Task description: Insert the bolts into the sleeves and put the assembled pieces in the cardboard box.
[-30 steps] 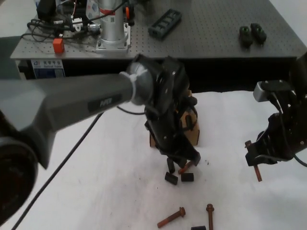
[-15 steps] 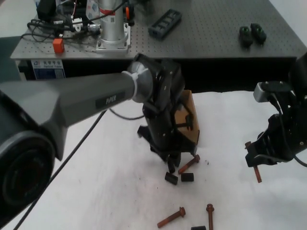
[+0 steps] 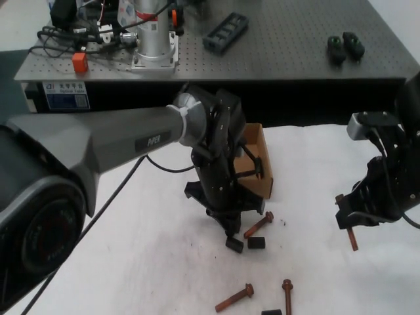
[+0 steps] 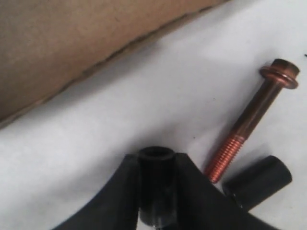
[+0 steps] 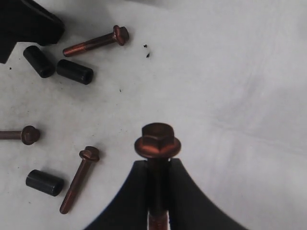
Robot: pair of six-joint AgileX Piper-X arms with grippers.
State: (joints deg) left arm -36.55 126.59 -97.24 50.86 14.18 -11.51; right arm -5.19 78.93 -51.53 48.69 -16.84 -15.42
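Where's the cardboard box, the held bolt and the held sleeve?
cardboard box (image 3: 260,186): high view, its near wall.
held bolt (image 5: 157,141): right wrist view, its hex head.
held sleeve (image 4: 156,182): left wrist view, its body.

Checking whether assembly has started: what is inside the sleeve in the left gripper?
The sleeve has an open, dark hole at its free end, nothing sticking out. Its lower part is covered by the left gripper. The right gripper holds a bolt.

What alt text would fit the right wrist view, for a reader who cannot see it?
The right gripper is shut on a copper bolt, whose hexagonal head sticks out in front. On the white cloth behind it lie three loose bolts and three black sleeves.
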